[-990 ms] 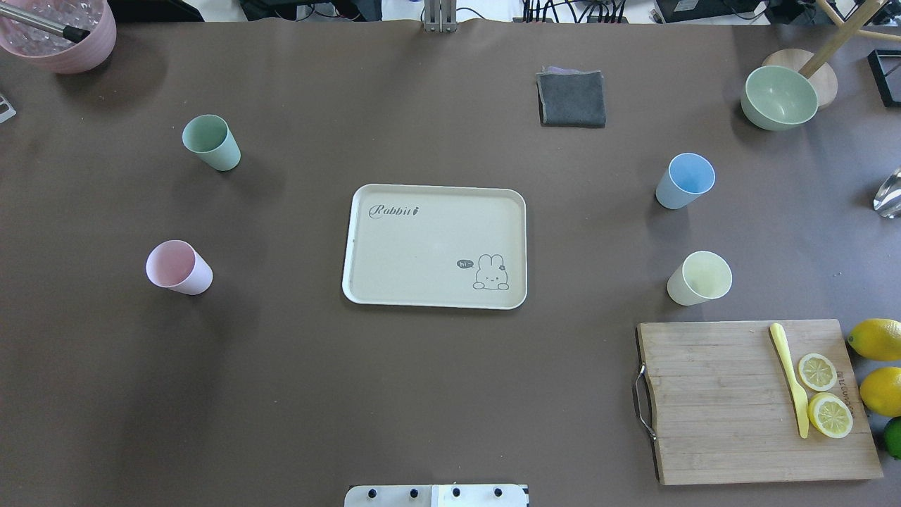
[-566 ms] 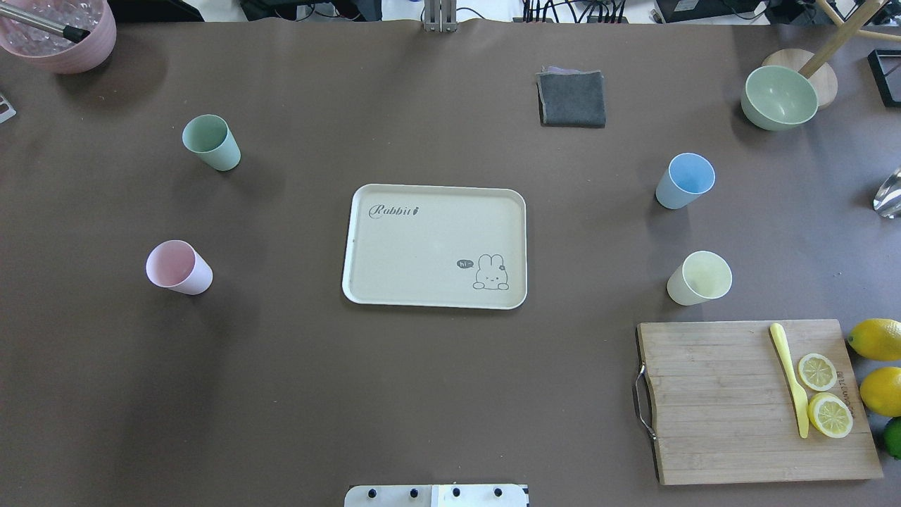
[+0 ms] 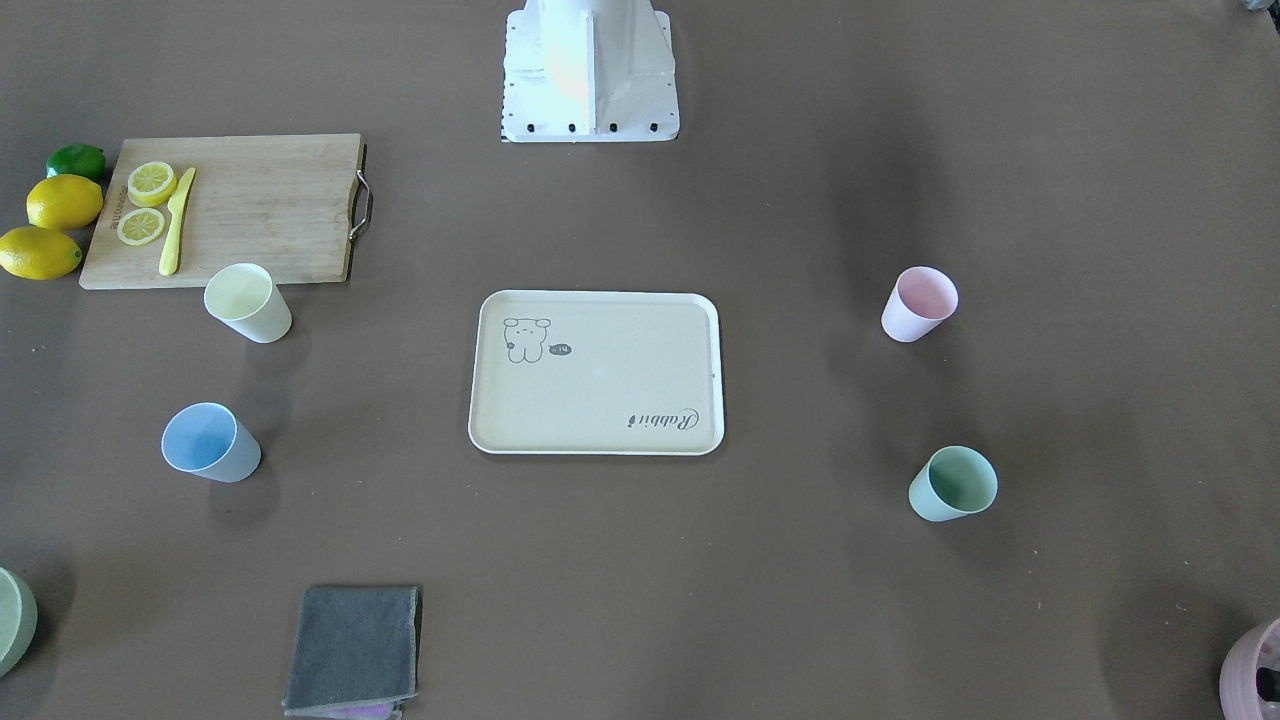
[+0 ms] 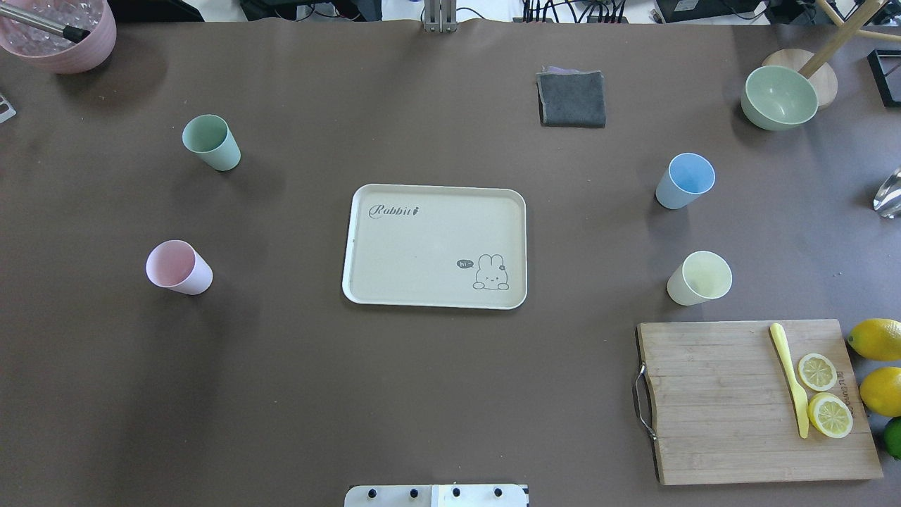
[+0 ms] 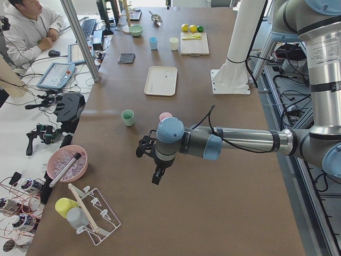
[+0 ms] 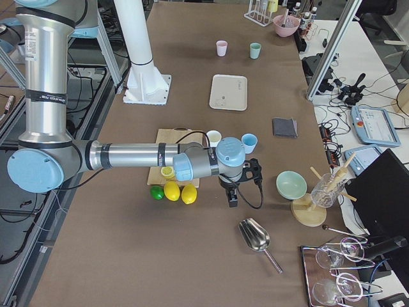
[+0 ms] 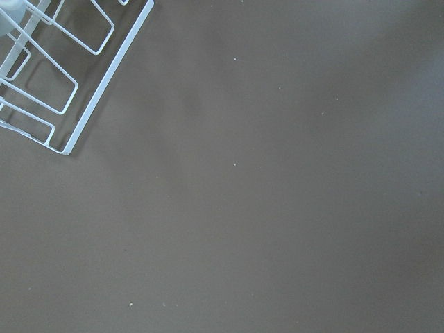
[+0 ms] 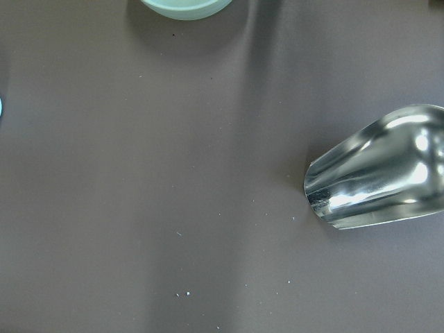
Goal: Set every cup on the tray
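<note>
Overhead exterior: four cups point(image 4: 177, 267) off tray point(image 4: 422, 243); left gripper point(image 5: 155, 180), right gripper point(image 6: 231, 199) finger opening unclear

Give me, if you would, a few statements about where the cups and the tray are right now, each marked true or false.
1. The tray holds no cups. True.
2. The pink cup lies on its side. False: it stands upright on the table.
3. The blue cup and the yellow cup stand on the robot's right of the tray. True.
4. The mint green cup stands beside the yellow cup. False: it stands on the robot's left of the tray, on the pink cup's side.
5. The grey cloth lies on the tray. False: it lies on the table, apart from the tray.
</note>
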Robot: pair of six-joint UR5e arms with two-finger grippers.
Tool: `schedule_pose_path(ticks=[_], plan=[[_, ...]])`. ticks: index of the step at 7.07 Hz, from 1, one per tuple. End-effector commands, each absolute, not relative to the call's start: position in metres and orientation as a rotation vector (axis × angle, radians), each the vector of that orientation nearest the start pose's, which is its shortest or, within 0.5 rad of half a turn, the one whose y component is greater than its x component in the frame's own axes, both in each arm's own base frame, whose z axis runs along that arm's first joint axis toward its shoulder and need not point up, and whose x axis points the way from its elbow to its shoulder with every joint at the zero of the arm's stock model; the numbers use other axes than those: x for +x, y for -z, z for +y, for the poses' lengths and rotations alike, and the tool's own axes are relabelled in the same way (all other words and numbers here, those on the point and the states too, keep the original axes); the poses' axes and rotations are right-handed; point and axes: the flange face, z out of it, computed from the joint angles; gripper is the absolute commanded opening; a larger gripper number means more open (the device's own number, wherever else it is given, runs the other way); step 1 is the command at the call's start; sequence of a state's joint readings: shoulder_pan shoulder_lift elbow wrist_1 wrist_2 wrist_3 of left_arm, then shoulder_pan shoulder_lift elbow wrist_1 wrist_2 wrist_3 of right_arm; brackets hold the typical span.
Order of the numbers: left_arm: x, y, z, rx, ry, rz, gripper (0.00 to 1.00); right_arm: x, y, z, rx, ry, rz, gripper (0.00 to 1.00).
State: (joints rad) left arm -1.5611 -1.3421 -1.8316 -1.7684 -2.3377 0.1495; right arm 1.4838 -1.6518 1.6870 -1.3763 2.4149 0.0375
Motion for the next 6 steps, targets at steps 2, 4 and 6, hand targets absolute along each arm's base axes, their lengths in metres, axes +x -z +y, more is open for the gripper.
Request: schedule_pose_path(ticks=[2,4,6], plan=[[-0.059,-0.608,-0.41,0.281,-0.243,0.755,0.98,0.017,-0.619,-0.469,0.148,0.132,-0.856,1.0],[-0.051,-0.601,-0.41,0.28,-0.248,0.837,0.97,0.011,-0.612,-0.471,0.152,0.147,-0.875,1.0],[-0.014,-0.573,-0.423,0.228,-0.095,0.908,0.98,-0.009,-0.593,-0.471,0.129,0.14,-0.929,1.0]])
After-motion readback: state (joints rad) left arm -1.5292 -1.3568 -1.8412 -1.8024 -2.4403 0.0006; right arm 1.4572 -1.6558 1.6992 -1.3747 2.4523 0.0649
